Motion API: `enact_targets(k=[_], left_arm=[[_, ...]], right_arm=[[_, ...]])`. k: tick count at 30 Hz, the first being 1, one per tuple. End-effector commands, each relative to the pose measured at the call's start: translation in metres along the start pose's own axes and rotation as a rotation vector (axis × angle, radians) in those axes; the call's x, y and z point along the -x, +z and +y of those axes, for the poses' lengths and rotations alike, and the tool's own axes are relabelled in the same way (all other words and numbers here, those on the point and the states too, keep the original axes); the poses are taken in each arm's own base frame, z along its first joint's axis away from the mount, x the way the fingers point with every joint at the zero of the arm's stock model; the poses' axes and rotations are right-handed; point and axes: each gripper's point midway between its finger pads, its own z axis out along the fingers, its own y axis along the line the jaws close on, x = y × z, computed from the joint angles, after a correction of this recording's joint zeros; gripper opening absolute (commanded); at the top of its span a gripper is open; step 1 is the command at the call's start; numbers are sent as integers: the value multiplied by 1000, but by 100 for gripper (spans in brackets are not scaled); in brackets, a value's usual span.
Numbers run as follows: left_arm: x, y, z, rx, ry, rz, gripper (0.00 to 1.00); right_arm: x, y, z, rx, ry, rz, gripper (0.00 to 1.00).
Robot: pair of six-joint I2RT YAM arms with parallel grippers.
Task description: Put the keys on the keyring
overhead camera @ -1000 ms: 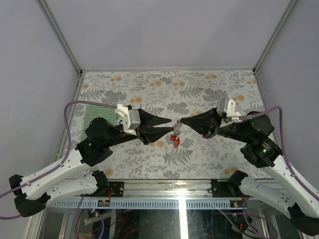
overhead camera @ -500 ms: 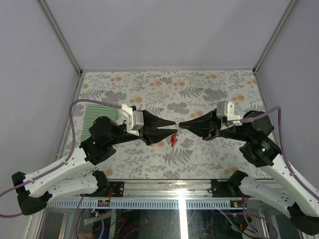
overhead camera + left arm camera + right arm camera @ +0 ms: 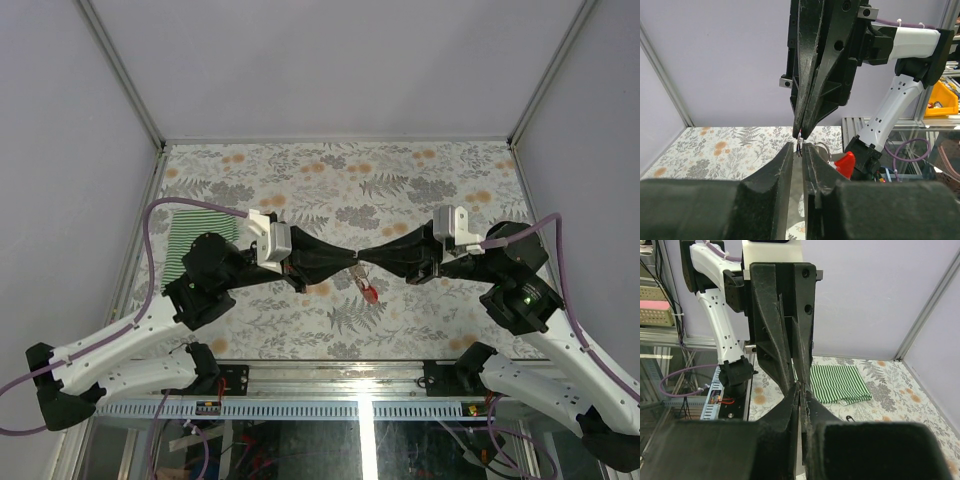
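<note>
Slippage is risked: the left gripper (image 3: pixel 350 259), fingers narrowly apart, is set about the keyring (image 3: pixel 799 145) held mid-air above the table (image 3: pixel 420 170), red tag (image 3: pixel 369 292) dangling. The right gripper (image 3: pixel 365 255) is clamped on it, and a misaligned squeeze could twist it free.

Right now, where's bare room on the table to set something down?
Free: the strip of table beyond the arms, and the near strip between them. Crowded: centre, where left gripper and right gripper meet at the keys; striped cloth at left.

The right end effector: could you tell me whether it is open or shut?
Shut: the right end effector has its tips pressed together, pinching a small metal ring.
</note>
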Motion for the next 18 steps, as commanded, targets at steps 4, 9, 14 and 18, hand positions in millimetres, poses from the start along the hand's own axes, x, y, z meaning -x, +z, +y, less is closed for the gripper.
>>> enact_targets(k=[4,9,14,18], left_arm=[[27,3,-2,-14,33,-68,1],[27,1,-4,-26,56,-42,0],[35,-6,-14,-66,106,-102,0],[44,-14,-26,-107,151,-210,0]], right_arm=[[34,0,10,60,-77,-80,0],[40,-3,12,58,-93,-81,7],[56,-11,12,22,-130,-100,27],[72,-18,12,-18,-152,-154,32]])
